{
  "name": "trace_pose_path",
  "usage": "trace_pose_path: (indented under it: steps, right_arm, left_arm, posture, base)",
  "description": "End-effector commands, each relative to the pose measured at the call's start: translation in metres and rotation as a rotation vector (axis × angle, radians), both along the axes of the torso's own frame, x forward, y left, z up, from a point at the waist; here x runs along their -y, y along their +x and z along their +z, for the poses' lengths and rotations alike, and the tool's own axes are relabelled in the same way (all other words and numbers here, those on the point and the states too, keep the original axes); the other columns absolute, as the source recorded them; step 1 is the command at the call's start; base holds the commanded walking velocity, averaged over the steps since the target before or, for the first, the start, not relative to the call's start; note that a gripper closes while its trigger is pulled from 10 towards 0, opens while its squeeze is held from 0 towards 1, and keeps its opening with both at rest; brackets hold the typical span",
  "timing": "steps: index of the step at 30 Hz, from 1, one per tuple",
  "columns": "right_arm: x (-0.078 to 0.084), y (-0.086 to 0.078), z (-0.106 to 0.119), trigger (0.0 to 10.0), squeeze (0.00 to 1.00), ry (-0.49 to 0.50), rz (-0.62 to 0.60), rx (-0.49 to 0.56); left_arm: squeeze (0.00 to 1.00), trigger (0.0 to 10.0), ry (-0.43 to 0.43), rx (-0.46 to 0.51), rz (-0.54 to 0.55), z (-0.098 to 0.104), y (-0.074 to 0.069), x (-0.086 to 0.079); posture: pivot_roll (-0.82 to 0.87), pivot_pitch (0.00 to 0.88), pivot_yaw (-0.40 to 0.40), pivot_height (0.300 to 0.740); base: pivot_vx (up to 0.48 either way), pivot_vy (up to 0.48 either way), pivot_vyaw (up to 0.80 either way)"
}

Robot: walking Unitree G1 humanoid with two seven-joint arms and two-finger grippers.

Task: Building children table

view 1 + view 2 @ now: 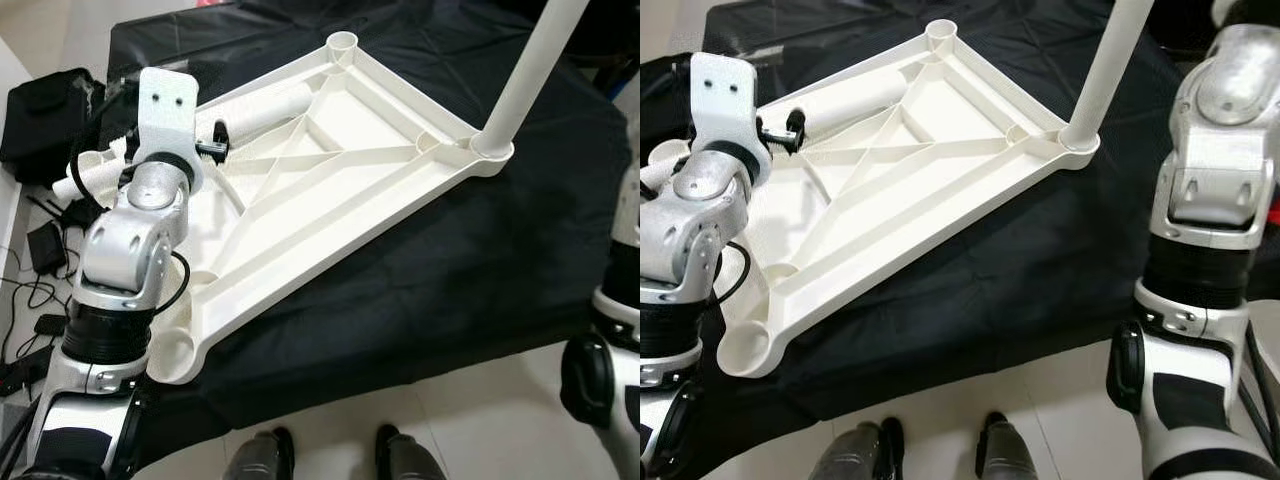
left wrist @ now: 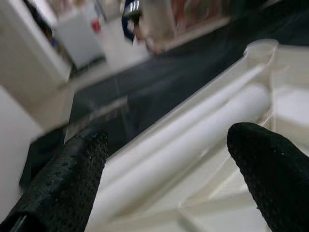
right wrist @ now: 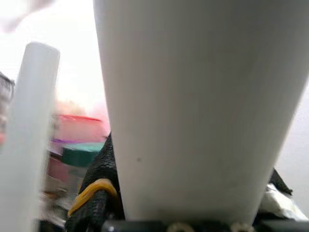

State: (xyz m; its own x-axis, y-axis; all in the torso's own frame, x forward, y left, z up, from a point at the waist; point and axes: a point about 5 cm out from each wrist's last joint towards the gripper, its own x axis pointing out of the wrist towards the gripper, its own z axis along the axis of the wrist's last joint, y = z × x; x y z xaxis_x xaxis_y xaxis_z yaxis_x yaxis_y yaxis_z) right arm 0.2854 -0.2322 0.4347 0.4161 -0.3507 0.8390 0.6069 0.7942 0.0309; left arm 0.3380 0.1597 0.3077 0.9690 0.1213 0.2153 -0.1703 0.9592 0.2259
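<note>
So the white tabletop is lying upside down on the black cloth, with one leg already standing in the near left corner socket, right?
Not quite. The leg stands in the far right corner socket of the tabletop, as the left eye view shows. The near left socket is empty. The black cloth is right.

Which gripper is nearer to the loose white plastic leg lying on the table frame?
Left. The left gripper is open above the lying white plastic leg; the right gripper holds another white leg.

left arm: silver, bent, lower left of the head views | left gripper (image 2: pixel 164 164): black fingers (image 2: pixel 72 179) spread wide apart | right arm: silver, raised along the right edge | right gripper (image 3: pixel 193 212): fingers mostly hidden, closed or not is unclear
</note>
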Motion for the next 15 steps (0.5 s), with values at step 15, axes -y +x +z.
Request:
trace_pose_path:
  steps: [15]
  right_arm:
    - [-0.054,-0.036,0.043,10.0,0.0,-0.202,0.297,0.243]
  left_arm:
    - [0.0,10.0,0.086,0.224,-0.162,0.011,-0.021,0.022]
  posture:
    - [0.12,0.155,0.026,0.74]
  base:
    - [0.0,0.0,0.0]
